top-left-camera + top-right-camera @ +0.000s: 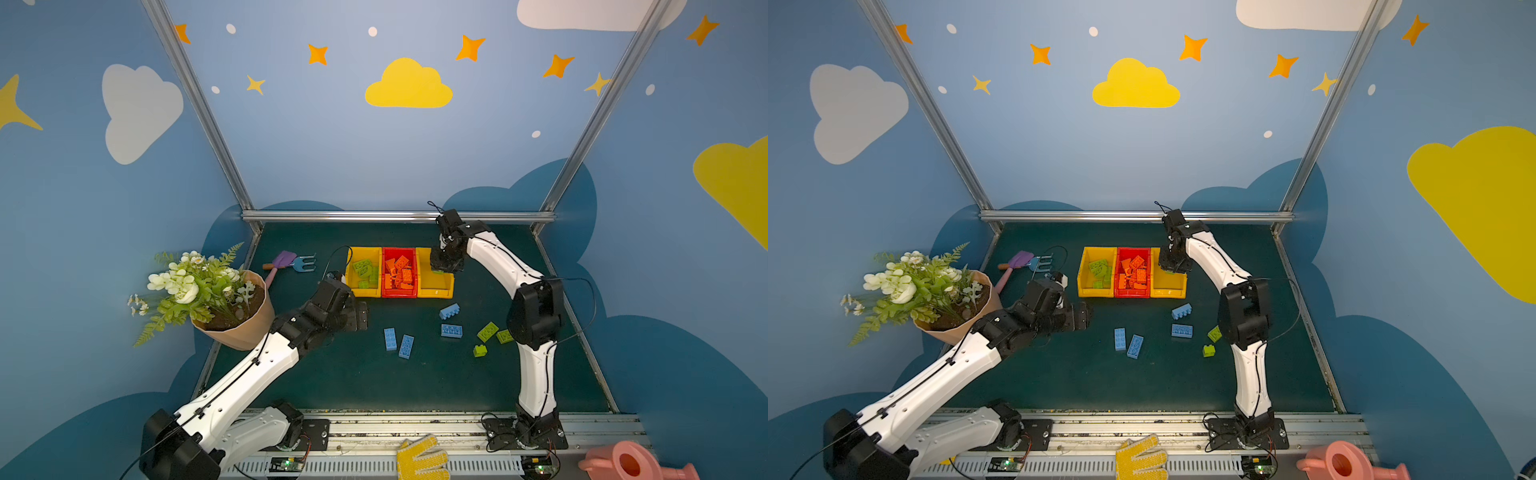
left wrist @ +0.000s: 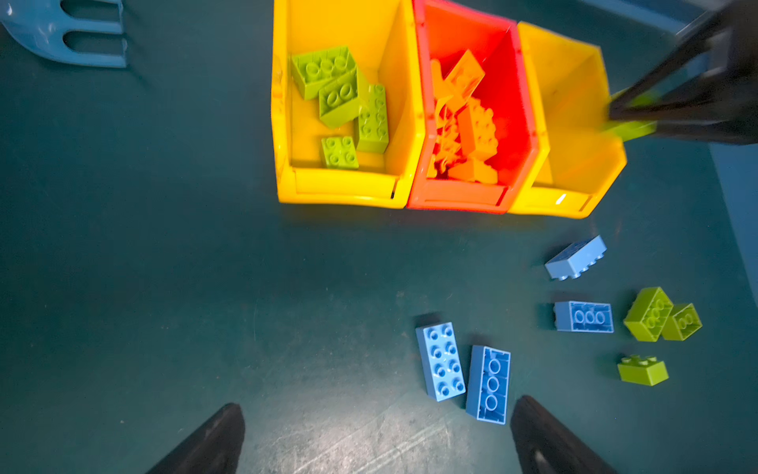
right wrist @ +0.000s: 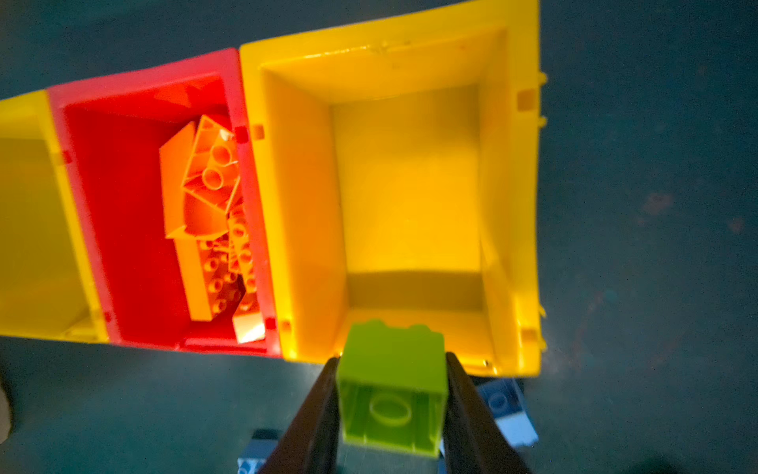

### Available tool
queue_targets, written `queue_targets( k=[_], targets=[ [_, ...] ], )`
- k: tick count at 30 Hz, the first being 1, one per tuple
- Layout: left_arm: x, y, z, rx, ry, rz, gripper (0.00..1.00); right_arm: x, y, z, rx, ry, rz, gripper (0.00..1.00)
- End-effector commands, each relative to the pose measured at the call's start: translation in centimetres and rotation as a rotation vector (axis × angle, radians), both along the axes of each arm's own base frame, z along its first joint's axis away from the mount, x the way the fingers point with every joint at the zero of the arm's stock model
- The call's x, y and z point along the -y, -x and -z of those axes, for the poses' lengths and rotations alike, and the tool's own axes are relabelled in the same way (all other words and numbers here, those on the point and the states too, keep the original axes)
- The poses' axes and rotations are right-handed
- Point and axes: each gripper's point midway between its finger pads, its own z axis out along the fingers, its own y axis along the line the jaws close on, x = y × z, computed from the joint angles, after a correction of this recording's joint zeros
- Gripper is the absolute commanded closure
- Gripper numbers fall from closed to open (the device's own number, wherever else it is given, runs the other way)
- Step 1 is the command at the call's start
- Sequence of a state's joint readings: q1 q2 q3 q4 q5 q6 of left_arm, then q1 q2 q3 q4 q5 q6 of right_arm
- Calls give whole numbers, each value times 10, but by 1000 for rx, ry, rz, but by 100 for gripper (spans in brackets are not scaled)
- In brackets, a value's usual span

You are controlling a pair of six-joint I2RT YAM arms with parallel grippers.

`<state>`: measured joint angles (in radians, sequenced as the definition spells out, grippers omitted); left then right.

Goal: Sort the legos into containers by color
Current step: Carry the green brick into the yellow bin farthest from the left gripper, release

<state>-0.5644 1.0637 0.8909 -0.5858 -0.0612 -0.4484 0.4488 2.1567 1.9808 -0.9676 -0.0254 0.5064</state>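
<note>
Clenched on a lime green lego (image 3: pixel 391 394), the right tool (image 3: pixel 391 361) is hanging over the right-hand yellow container (image 3: pixel 410 184), at the wall facing the bench's near edge, with both jaws pressing the lego's sides. The left tool (image 2: pixel 375 410) is waiting spread wide and empty above the bench (image 1: pixel 353 382), toward the left edge and just in front of the row of containers. That row is standing mid-bench, closer to the far edge. The red container (image 2: pixel 455 199) is holding a heap of orange legos (image 2: pixel 471 123), and no orange piece is showing on the bench, so that colour is looking finished. The left-hand yellow container (image 2: pixel 340 193) is holding four sorted green legos (image 2: pixel 340 94), while the right-hand one is showing a bare floor. Four light blue legos (image 2: pixel 441 361) are lying loose between the row and the near edge, and three loose green legos (image 2: pixel 648 314) are lying nearer the right edge. By that count the sorting is looking a little over half done, with seven pieces on the bench and one in the tool. The held piece is hanging over the bare container rather than the one collecting green; dropped there, it would be splitting green across two containers and leaving blue without its own.
</note>
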Motion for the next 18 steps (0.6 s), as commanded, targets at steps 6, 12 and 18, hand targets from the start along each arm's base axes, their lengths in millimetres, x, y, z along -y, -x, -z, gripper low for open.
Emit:
queue_targets(
  k=[6, 12, 18],
  targets=[
    [0, -5, -16, 16, -30, 23, 0, -15, -24, 12, -31, -41, -14, 36],
    [12, -15, -19, 40, 12, 47, 0, -17, -14, -31, 20, -79, -36, 33],
    [33, -24, -26, 68, 84, 102, 0, 7, 21, -65, 40, -31, -34, 32]
  ],
)
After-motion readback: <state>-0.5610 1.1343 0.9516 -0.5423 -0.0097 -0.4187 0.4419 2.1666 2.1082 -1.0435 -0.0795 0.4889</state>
